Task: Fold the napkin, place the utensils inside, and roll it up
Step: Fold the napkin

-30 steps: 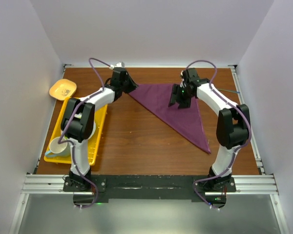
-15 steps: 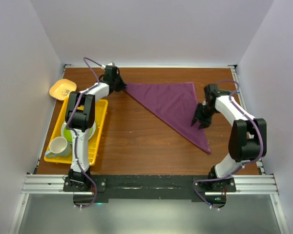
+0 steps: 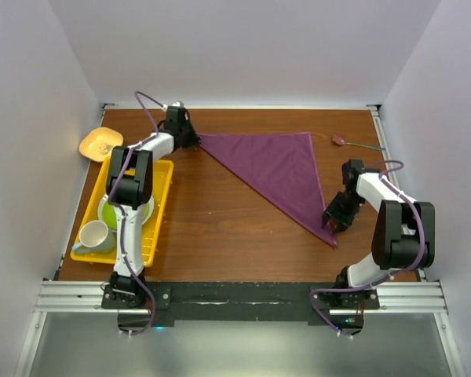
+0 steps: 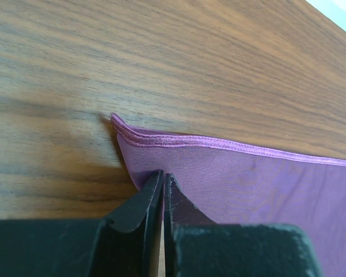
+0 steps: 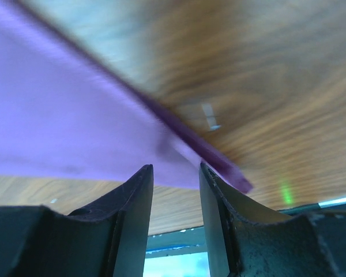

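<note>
Since the earlier frames, the right gripper (image 3: 335, 220) has travelled from the middle of the plum-purple cloth napkin (image 3: 275, 169) to its near tip. Its jaws stand apart at that tip, gripping nothing. The left gripper (image 3: 190, 135) is clamped on the far-left corner. The napkin lies as a flat triangle on the brown wooden table (image 3: 220, 228).

Step in hand, by judgement: folding. The next move calls for closing on the tip and carrying it over without dragging the pinned corner.

Blur obscures the right wrist view. Only one slim purple-headed utensil (image 3: 339, 141) shows, and its type is unclear.
</note>
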### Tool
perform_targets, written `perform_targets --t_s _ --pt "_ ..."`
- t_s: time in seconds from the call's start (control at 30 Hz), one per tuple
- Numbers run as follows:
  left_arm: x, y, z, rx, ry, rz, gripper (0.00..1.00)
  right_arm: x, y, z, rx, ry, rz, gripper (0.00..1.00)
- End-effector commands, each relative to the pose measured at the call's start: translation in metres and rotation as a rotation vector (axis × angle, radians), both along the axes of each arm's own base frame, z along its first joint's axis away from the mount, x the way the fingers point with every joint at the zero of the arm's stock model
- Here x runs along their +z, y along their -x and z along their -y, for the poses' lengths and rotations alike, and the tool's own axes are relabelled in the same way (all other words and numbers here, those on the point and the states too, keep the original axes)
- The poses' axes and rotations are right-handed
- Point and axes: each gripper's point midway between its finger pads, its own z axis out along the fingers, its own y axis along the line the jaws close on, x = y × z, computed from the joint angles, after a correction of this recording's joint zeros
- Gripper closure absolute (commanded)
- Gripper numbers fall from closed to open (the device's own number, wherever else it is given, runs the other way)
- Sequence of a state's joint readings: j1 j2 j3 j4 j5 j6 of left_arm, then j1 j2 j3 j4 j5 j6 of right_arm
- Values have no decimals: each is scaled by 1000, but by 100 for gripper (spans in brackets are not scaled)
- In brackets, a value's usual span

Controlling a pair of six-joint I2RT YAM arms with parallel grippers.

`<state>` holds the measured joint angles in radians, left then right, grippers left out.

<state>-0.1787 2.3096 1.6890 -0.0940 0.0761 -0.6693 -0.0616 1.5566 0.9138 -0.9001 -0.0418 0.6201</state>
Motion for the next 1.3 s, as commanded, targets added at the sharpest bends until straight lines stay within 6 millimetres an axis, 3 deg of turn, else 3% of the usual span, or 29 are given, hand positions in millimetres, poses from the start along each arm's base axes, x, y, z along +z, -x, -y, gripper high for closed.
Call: perform_targets --t_s 0.0,0.2,0.33,0.4,0.57,0.6,0.7,0.77,0.83,0.87,0.9,0.93,0.97,1.03,1.13,1.17,1.23,1.27 --pt "-2 -8 -12 -17 -58 11 91 -5 17 14 -119 80 -52 60" --pt "8 -14 -17 -32 -111 26 90 10 10 20 -130 113 9 59" --pt "13 -18 -18 -31 -120 37 90 -2 30 4 -151 45 -35 59" --pt "29 -28 -13 -35 -100 61 89 1 29 3 -153 34 -11 59" --pt "73 -24 10 -72 -29 98 78 45 -10 36 -64 198 131 57" --pt "92 -19 16 -80 6 112 76 49 -12 36 -52 206 144 56" --pt "115 1 39 -143 47 127 67 47 -5 24 -44 164 152 56" --pt "128 11 52 -179 39 150 66 36 5 11 -58 125 137 55" --pt "128 21 56 -190 29 137 66 29 10 -8 -57 68 143 56" --pt "146 28 59 -196 43 163 66 26 10 -13 -63 50 155 57" --pt "142 39 61 -202 67 143 66 24 13 -15 -74 38 160 59" --pt "154 41 65 -209 91 185 64 15 23 -15 -95 42 134 59" --pt "182 52 70 -233 125 235 64 12 24 -14 -107 48 143 59" --pt "186 68 74 -248 165 236 62 6 28 -6 -124 91 145 60" --pt "215 101 87 -319 227 260 62 -1 33 2 -171 134 151 60" --pt "227 122 93 -356 266 267 61 -4 29 0 -177 116 175 59" --pt "244 141 98 -397 313 305 59 -11 32 -4 -181 95 184 59" --pt "257 161 98 -431 340 324 59 -10 29 -7 -169 79 195 58"
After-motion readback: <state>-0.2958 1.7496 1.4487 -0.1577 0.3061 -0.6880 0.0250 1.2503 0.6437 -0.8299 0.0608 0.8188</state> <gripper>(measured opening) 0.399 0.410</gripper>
